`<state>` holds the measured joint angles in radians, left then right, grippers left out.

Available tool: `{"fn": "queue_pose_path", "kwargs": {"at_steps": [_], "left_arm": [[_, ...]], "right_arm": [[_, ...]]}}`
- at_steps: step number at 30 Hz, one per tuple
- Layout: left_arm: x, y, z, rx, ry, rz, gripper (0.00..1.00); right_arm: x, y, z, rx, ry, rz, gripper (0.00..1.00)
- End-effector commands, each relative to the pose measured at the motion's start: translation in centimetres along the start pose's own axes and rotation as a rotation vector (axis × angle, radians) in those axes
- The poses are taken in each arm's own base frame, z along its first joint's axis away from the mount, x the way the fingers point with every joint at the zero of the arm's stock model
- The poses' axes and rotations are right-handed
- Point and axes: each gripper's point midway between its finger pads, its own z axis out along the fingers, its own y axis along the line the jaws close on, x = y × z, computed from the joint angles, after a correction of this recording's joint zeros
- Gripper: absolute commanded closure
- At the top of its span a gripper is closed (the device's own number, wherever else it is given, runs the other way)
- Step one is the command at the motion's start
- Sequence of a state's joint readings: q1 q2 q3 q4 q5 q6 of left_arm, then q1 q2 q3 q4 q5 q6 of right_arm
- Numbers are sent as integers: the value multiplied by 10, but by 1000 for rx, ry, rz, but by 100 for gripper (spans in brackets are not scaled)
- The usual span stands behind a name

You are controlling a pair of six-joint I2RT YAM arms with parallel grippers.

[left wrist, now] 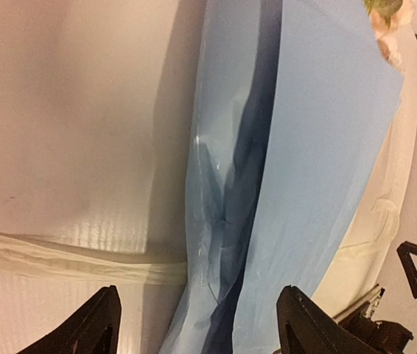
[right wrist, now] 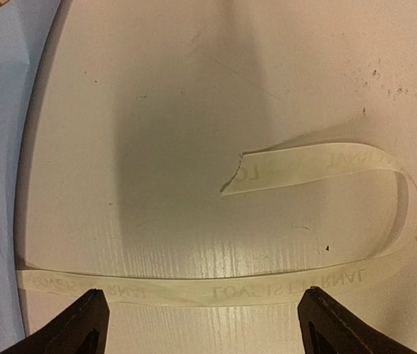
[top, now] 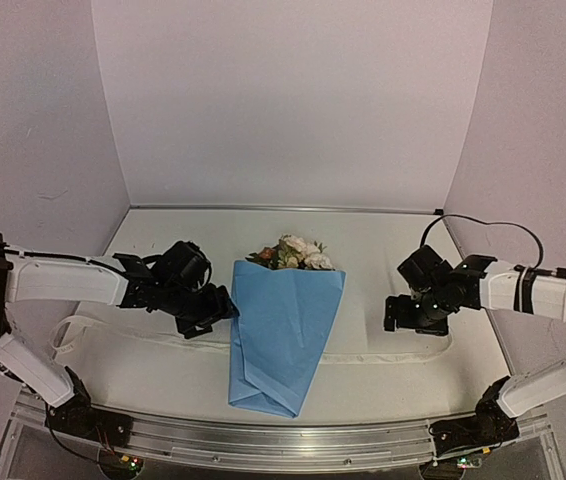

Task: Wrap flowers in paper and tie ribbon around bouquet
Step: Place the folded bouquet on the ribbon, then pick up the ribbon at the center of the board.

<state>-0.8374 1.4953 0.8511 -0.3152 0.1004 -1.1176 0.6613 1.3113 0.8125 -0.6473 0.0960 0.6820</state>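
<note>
The bouquet lies mid-table as a light-blue paper (top: 283,330) cone, narrow end toward me. Cream and rust flowers (top: 293,253) poke out of its far, wide end. The cream ribbon (top: 393,355) runs across the table beneath the cone. My left gripper (top: 221,308) sits at the cone's left edge. In the left wrist view it (left wrist: 197,324) is open, and the folded paper edge (left wrist: 230,192) lies between its fingers without being gripped. My right gripper (right wrist: 205,321) hovers open over the printed ribbon (right wrist: 216,287), right of the cone. The ribbon's loose end (right wrist: 304,166) curls back beyond it.
White walls close in the table at the back and on both sides. A metal rail (top: 283,440) with both arm bases runs along the near edge. The ribbon's left part (top: 103,335) trails under my left arm.
</note>
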Motion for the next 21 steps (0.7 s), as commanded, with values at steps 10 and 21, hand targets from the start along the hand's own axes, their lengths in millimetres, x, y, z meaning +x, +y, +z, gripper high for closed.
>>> {"fn": "queue_pose_path", "kwargs": {"at_steps": [10,21], "left_arm": [[-99,213,-141,-594,-560,-508,8],[-159,300,-155,-670,-622,-705,17]], "right_arm": [[-3,-44,-14,109,-153,40,2],[9,-36,-5,34,-124,67,2]]}}
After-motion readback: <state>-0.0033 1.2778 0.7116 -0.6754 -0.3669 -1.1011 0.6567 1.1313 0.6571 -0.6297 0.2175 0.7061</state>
